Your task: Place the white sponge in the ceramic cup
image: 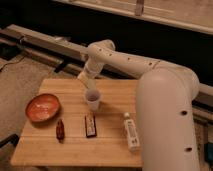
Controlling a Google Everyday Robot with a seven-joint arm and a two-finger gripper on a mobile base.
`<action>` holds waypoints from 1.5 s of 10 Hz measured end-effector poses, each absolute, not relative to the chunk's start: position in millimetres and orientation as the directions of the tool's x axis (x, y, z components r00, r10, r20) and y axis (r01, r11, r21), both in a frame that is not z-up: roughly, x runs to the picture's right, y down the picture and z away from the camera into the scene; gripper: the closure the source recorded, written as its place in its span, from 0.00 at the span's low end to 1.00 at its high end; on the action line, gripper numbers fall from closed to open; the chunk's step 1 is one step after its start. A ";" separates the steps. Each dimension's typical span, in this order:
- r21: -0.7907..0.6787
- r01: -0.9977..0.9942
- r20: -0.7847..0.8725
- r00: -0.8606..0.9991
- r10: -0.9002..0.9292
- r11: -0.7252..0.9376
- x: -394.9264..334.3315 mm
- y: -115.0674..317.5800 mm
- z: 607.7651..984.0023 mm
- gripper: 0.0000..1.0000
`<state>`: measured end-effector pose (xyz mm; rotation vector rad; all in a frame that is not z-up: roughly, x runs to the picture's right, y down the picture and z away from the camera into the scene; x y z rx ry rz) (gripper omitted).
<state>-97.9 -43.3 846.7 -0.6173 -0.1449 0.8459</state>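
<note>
Near edge of the wooden table (75, 150) first, and there are 3 things in a row across it. A small dark red piece (60, 130) lies toward the near left corner, and a dark rectangular bar (90, 125) sits about midway along. A long white tube (131, 131) lies toward the right edge, close beside the robot's thick white arm (165, 115) (that arm covers the whole near right corner).

Back a row: the orange-brown bowl (43, 107) sits by the left edge. The ceramic cup (92, 99) stands upright near the table's centre, its mouth dark.

Farther still, the gripper (83, 78) hangs toward the far edge, above the cup and a little to its left, apart from its rim. Open or clamped? I cannot tell. The white sponge I cannot make out, at the gripper or in the cup.
</note>
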 end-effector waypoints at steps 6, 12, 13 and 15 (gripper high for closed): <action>-0.609 -0.660 -0.154 0.643 0.750 0.441 -90.9 -18.9 830.2 1.00; -0.649 -0.669 -0.208 0.615 0.760 0.363 -87.0 6.8 826.3 0.81; -0.655 -0.667 -0.214 0.614 0.760 0.355 -89.2 10.0 826.4 0.70; -0.659 -0.671 -0.228 0.607 0.761 0.338 -87.0 14.1 827.6 0.50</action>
